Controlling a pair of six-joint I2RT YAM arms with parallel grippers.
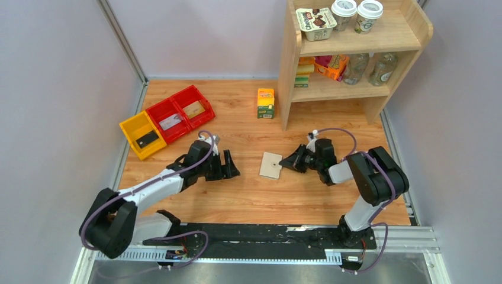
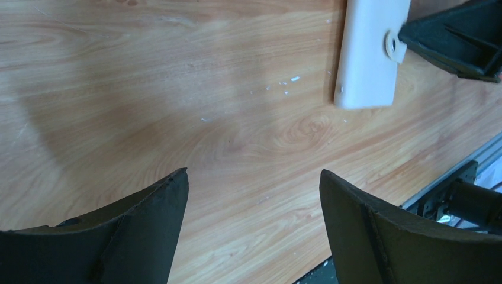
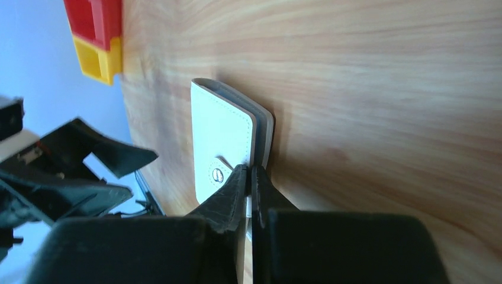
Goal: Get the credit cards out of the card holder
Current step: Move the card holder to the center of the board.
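While left pincer (image 2: 254, 177) gapes, right pincer (image 3: 251, 171) nips card holder (image 3: 222, 133).

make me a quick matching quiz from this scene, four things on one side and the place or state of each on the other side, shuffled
Column one
1. card holder
2. left end effector
3. right end effector
4. yellow bin

Column two
a. open, holding nothing
b. at the far left end of its row
c. beige and folded over, lying on the wood
d. pinched shut on a beige edge

Pairs: 1-c, 2-a, 3-d, 4-b
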